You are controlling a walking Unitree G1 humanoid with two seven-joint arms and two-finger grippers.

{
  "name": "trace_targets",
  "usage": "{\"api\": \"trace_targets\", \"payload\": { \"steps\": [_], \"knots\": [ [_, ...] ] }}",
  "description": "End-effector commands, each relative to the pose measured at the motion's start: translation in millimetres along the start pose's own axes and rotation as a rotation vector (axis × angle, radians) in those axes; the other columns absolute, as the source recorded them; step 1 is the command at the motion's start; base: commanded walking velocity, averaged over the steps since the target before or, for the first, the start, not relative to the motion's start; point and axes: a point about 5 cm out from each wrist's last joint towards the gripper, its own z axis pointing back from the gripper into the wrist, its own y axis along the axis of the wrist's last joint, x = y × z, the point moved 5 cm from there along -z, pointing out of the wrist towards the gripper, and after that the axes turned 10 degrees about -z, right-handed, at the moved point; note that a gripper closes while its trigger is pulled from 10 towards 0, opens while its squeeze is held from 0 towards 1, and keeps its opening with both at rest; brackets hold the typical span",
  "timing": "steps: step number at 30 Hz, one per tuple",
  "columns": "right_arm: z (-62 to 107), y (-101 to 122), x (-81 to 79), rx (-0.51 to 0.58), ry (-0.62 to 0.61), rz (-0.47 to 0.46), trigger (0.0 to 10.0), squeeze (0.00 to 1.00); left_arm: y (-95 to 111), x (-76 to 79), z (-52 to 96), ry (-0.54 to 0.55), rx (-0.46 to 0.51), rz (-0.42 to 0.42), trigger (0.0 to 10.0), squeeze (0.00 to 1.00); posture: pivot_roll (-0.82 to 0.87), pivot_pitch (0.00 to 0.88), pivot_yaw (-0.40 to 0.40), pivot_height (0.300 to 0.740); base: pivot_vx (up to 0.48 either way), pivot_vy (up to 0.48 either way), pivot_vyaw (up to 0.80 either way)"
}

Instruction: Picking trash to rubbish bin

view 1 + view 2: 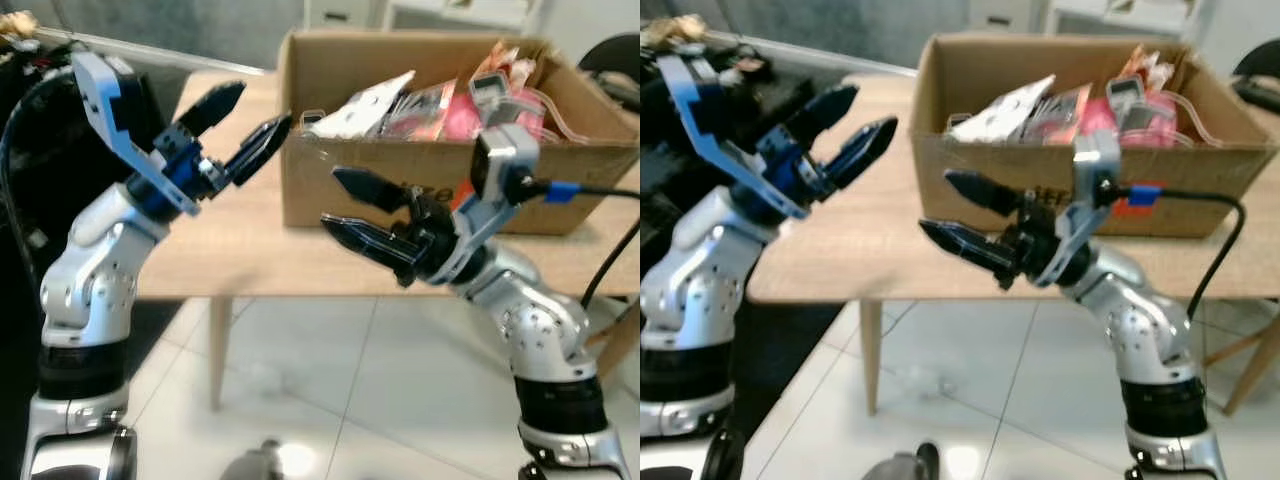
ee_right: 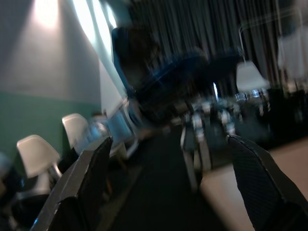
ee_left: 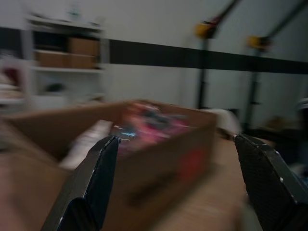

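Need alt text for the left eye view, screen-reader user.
Two silver robot arms raised before a light wooden table carrying an open brown cardboard box filled with pink, red and white wrappers. The left pincer, open, points at the box's near corner; the right pincer, open, hangs in front of the box, pointing left. White tiled floor below.

A light wooden table [image 1: 230, 250] stands on a floor of pale glossy tiles [image 1: 330, 380], and one slim wooden leg [image 1: 220, 350] goes down from its near edge at about 7 o'clock. Directly on the tabletop sits an open cardboard box [image 1: 440, 185], toward 2 o'clock, reaching close to the near edge. The box holds packets and wrappers [image 1: 430, 105] in white, red and pink. The wood at 9 o'clock of the box is bare.
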Motion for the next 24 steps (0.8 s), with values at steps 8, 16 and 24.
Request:
{"api": "trace_targets", "payload": {
  "steps": [8, 16, 24],
  "knots": [
    [6.6, -51, 13.7, -0.213, -0.07, -0.031, 10.0, 0.0, -20, 19.3, 16.4, -0.106, -0.062, 0.067, 10.0, 0.0, 0.0, 0.104, 0.025, 0.74, -0.479, 0.0, 0.0],
    [66.2, -139, 89.4, -0.518, -0.546, -0.046, 10.0, 0.0, -99, 29.8, 54.3, -0.124, -0.352, 0.124, 10.0, 0.0, 0.0, 0.092, 0.012, 0.74, -0.122, 0.0, 0.0],
    [158.9, -194, 124.4, -0.619, -1.041, -0.144, 10.0, 0.0, -203, 40.9, 128.4, -0.042, -0.84, 0.151, 10.0, 0.0, 0.0, 0.085, 0.01, 0.74, 0.0, 0.0, 0.0]
  ]
}}
